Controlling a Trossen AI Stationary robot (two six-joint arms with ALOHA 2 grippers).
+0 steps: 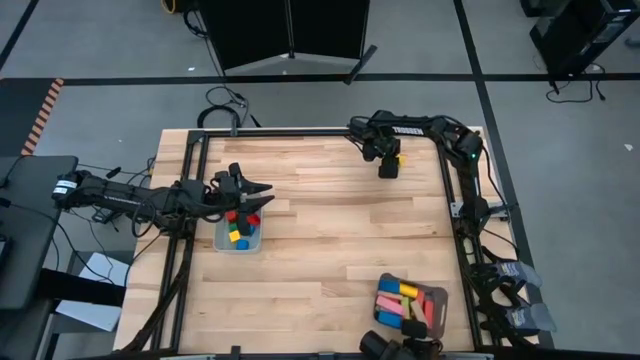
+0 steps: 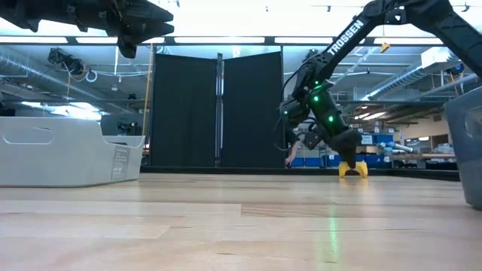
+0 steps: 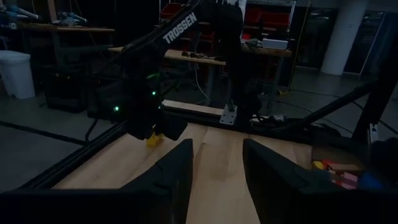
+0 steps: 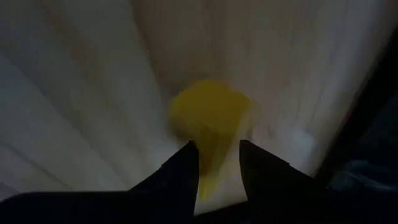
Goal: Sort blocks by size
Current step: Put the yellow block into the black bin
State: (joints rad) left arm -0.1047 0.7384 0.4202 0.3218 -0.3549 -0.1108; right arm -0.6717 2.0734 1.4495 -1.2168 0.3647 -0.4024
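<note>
Down at the far right corner of the desk (image 1: 330,215), the right gripper (image 1: 389,168) with jaws part open over a yellow block (image 4: 208,118), probably for lifting it toward a tray; contact not certain yet. Above the small grey tray (image 1: 222,243) on the left side, the left gripper (image 1: 258,193), jaws part open and empty, likely parked after a drop. In that tray, little red, blue and yellow cubes (image 1: 238,228); in the near-right tray (image 1: 442,297), longer bars (image 1: 398,302) in pink, yellow, blue and green.
</note>
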